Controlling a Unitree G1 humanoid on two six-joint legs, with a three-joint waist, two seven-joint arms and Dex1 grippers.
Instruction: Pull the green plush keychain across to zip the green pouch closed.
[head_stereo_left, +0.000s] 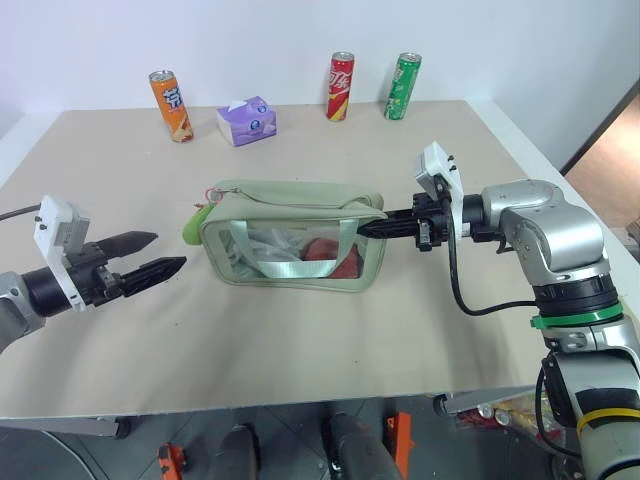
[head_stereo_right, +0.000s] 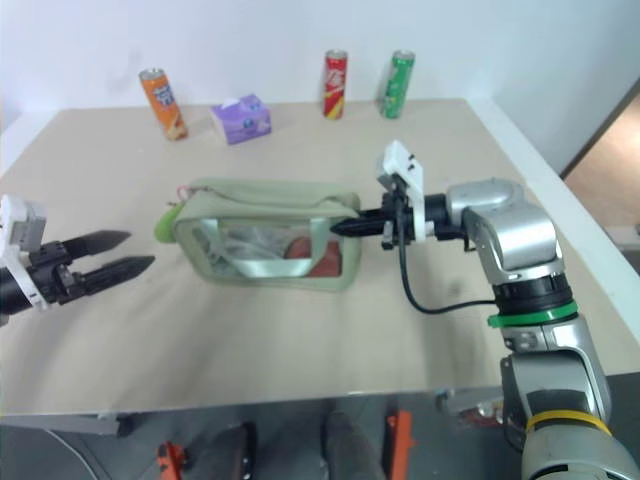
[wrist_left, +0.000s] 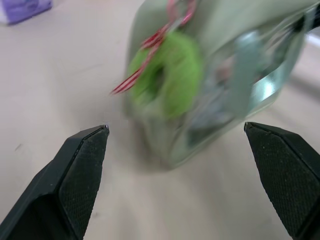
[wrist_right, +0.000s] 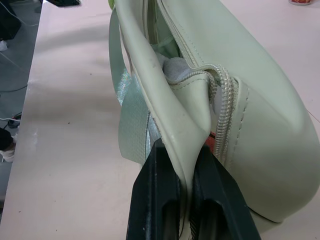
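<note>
Right gripper (head_stereo_left: 366, 229): jaws clamped on end wall of green pouch (head_stereo_left: 290, 235) | left gripper (head_stereo_left: 168, 253): jaws wide apart, empty | green plush keychain (wrist_left: 167, 75): hanging at pouch end, just ahead of left jaws

The two eye views are looking down over the table (head_stereo_left: 300, 340) from the head, sharing the whole scene. Each wrist view is looking closely at one end of the pouch (wrist_right: 250, 100).

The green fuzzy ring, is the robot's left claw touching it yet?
Apart. In the left eye view the open left gripper sits short of the green plush keychain, with bare table between them. The left wrist view shows the keychain ahead of both fingertips.
</note>
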